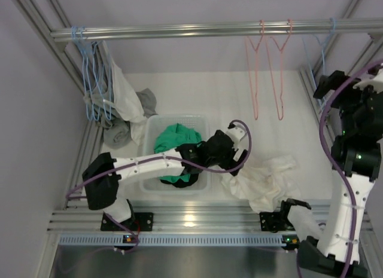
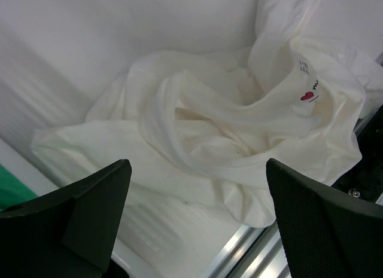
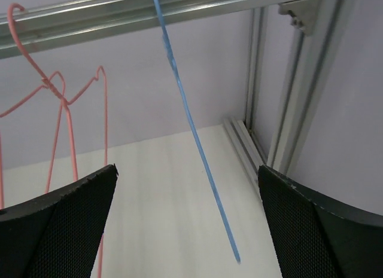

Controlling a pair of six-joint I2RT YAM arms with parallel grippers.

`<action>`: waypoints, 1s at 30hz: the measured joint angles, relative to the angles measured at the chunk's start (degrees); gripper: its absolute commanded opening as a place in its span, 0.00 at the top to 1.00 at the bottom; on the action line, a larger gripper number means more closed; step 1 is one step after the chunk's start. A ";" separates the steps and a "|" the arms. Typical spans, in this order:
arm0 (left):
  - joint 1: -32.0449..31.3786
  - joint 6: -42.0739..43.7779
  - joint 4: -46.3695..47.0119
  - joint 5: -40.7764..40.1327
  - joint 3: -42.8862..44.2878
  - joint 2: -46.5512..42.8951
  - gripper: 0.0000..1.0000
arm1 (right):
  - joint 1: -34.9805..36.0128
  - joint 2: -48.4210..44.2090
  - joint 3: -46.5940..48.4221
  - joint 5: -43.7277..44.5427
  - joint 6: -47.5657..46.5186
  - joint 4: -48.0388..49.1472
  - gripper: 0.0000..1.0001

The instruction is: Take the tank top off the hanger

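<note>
Clearly the left jaws are spread wide with nothing between them, poised just above the white tank top (image 2: 227,140), which shows a small red heart print (image 2: 307,96) near its neck. The tank top lies crumpled on the counter (image 1: 203,92), just to the right of a white basket (image 1: 149,124) and close to the near edge; the left arm (image 1: 149,164) reaches across that basket to get there. Inside the basket sits a green garment (image 1: 176,140).

The right jaws are likewise spread and pinch nothing. They are raised at the far right, facing a thin blue hanger (image 3: 191,128) that hangs from the metal rail (image 1: 179,30); its wire runs down the gap between the jaws in the wrist view, though whether it touches them I cannot tell. Left of it on the rail hang two bare pink hangers (image 1: 267,69). At the rail's far left end more blue hangers (image 1: 90,81) carry white and grey clothes (image 1: 122,89).
</note>
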 measured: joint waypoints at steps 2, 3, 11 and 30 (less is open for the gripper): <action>-0.07 -0.04 2.03 0.85 0.00 3.58 0.01 | 0.00 -6.14 -2.54 2.62 1.46 -1.22 0.01; -0.17 0.00 3.23 1.36 -0.02 5.40 0.01 | 0.00 -9.29 -3.52 3.48 2.10 -1.88 0.01; -1.42 -0.48 10.10 7.78 0.55 17.27 0.01 | 0.00 -23.12 -3.76 2.91 3.08 -6.40 0.01; -6.86 -4.52 18.25 -0.55 10.93 33.42 1.00 | 4.37 -27.47 -1.44 -5.16 1.20 -11.74 0.01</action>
